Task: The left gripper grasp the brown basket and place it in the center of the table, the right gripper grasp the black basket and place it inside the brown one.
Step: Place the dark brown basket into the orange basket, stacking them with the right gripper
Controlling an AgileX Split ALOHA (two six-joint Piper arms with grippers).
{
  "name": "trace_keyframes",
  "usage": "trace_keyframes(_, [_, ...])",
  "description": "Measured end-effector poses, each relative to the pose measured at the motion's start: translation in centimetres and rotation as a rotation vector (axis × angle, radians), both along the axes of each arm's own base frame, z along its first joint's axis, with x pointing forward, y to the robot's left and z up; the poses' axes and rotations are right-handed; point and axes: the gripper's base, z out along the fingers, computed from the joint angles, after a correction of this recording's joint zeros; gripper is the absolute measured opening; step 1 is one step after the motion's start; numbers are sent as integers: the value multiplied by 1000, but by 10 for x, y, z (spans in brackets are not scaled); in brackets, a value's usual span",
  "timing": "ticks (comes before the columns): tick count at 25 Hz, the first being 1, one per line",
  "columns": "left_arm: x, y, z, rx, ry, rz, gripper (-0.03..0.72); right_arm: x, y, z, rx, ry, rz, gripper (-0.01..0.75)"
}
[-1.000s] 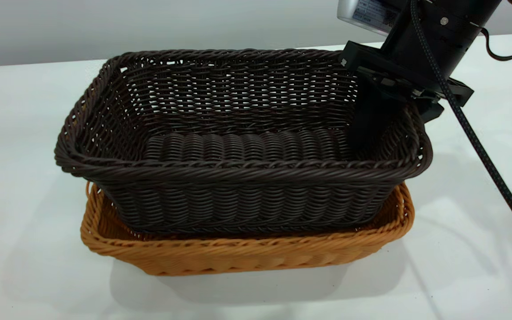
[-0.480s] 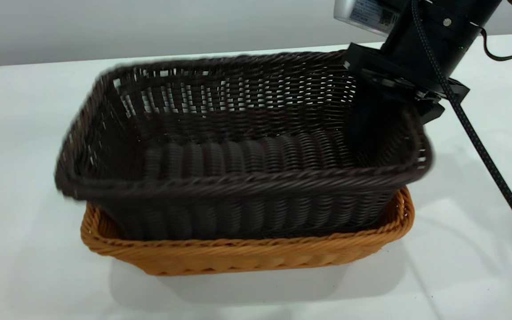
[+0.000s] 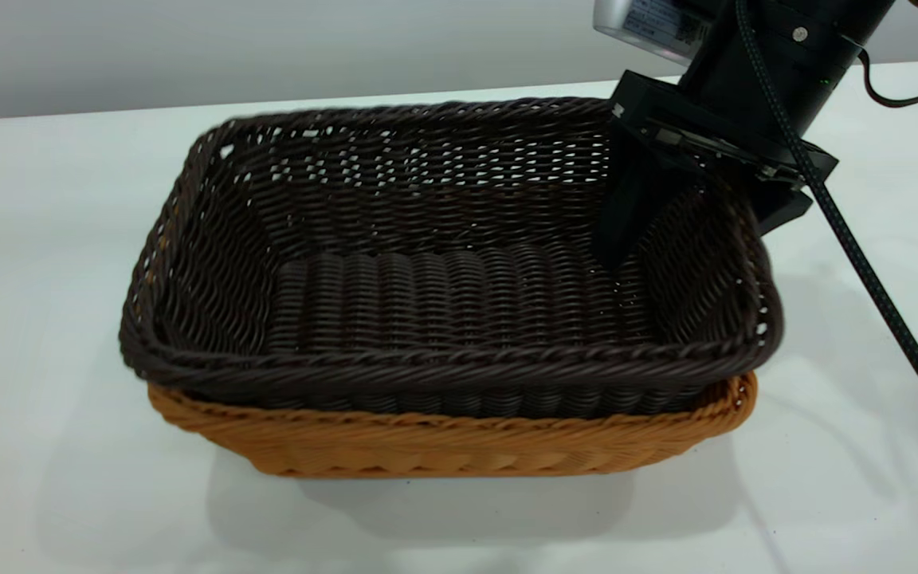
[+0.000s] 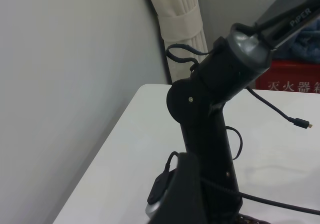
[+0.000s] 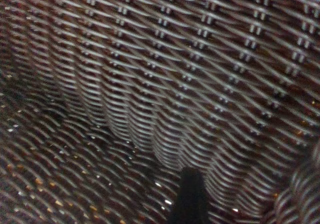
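Note:
The black basket (image 3: 443, 295) sits nested level inside the brown basket (image 3: 443, 446) on the white table (image 3: 45, 239). Only the brown basket's front wall and rim show below the black rim. My right gripper (image 3: 694, 239) straddles the black basket's right wall and is open: one finger (image 3: 626, 215) hangs inside, clear of the wall, the other stays outside. In the right wrist view the black basket's weave (image 5: 150, 83) fills the picture, with one fingertip (image 5: 190, 196) over it. The left gripper is out of the exterior view; its wrist view faces the right arm (image 4: 205, 114).
The right arm's braided cable (image 3: 873, 271) runs down across the table at the right. A loose cable (image 4: 280, 115) lies on the table behind the arm. A wall and a curtain (image 4: 180, 23) stand beyond the table's far edge.
The black basket has dropped from its tilted, raised pose and settled into the brown one. The right gripper has opened, its inner finger swinging away from the wall.

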Motion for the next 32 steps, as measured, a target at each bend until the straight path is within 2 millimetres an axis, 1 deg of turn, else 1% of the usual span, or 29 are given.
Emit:
trace_keyframes(11, [0,0,0,3,-4,-1,604,-4,1,2,21,50,-5,575])
trace_keyframes(17, [0,0,0,6,-2,-5,604,-7,-1,10,12,59,24,575])
trace_keyframes(25, [0,0,-1,10,-2,-7,604,12,5,35,25,-19,13,576])
trace_keyframes(28, [-1,0,-1,11,-2,-8,604,19,3,42,-27,-68,25,577])
trace_keyframes(32, [-1,0,-1,11,-1,-8,604,26,-6,46,-146,-112,28,577])
